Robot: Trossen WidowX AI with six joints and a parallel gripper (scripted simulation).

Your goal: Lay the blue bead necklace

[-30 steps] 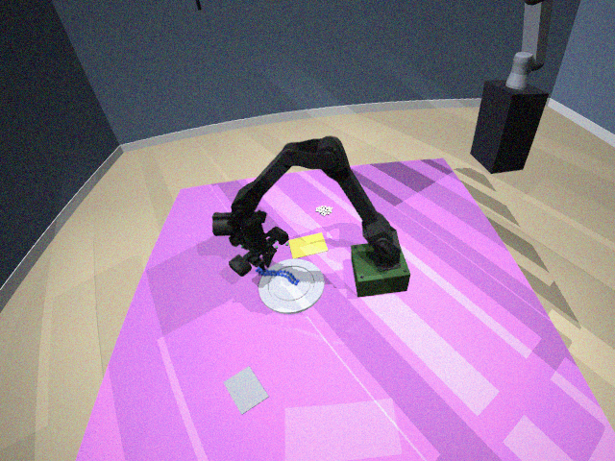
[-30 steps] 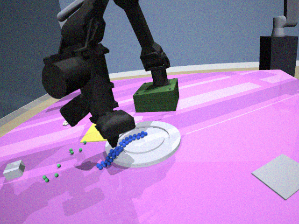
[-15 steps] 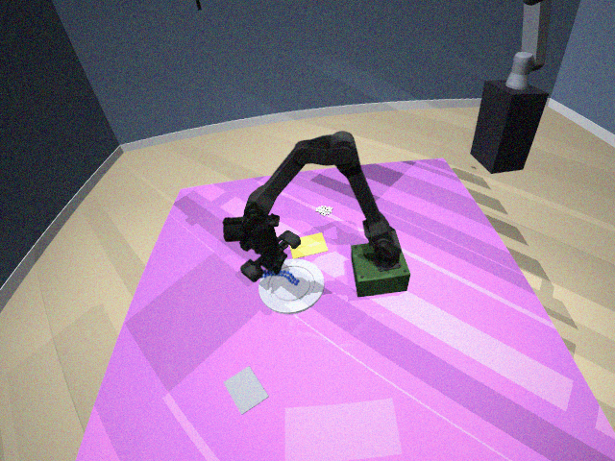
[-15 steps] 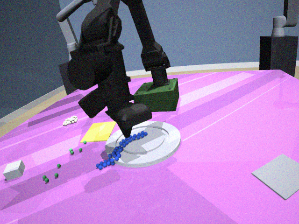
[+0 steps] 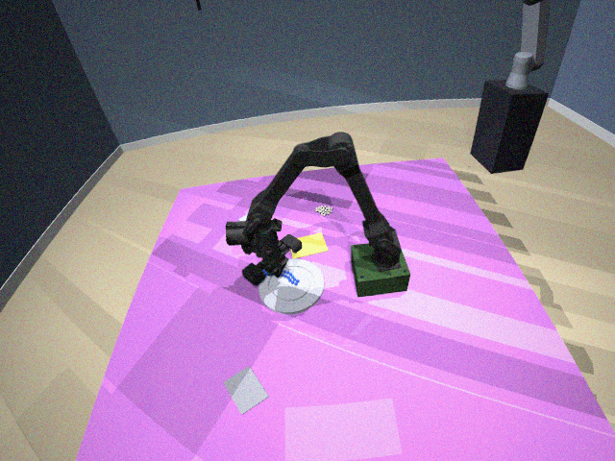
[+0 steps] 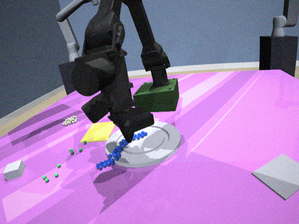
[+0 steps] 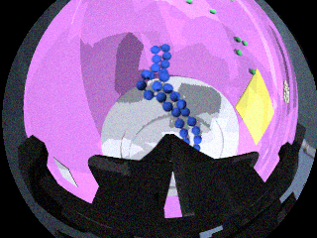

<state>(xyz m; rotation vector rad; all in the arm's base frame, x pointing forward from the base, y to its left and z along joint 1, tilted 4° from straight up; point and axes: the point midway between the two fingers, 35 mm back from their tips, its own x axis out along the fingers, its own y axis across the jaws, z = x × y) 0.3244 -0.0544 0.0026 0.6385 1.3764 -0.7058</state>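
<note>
Around the round grey bead board [image 6: 166, 142], the green base block [image 6: 158, 96] and flat yellow square [image 6: 98, 131] crowd its far side; its right lies open.

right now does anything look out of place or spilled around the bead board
Yes. The blue bead necklace lies straight across the round bead board instead of following its groove, with one end hanging over the rim onto the mat. The gripper is shut right above it, holding nothing. Loose green beads are scattered on the mat beside the board.

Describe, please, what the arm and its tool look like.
The arm is matte black throughout, built of chunky, angular links, and stands on a dark green square base. The tool is black too, blocky and tapering to narrow fingers. No cables or markings show.
</note>
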